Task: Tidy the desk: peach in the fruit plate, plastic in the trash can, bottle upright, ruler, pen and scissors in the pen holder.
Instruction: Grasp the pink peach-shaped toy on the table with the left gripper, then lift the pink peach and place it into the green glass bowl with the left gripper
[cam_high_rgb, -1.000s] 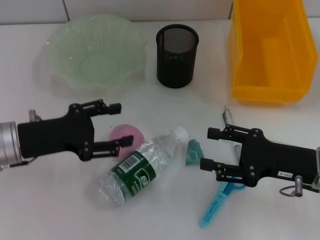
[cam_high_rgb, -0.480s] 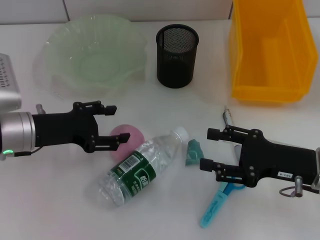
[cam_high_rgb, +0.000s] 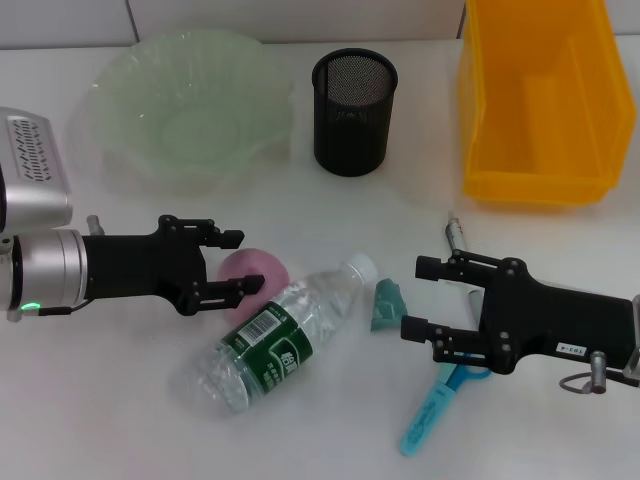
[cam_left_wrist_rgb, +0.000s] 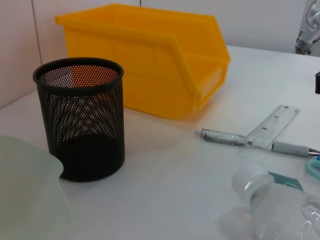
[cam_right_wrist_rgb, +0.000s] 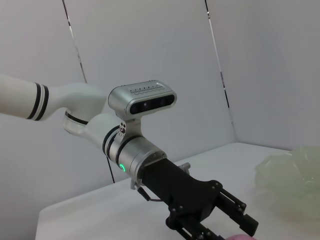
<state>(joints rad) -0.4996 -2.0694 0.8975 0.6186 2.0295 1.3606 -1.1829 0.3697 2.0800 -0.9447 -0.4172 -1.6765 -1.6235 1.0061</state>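
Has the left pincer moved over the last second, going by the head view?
Yes. The left pincer has dropped lower in the head view, away from the fruit plate, and now sits open around the peach. The bottle lies beside it.

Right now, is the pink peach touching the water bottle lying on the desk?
Cannot tell. In the head view the peach sits right beside the bottle, and their edges seem to meet near the label, but no view shows contact or a gap plainly.
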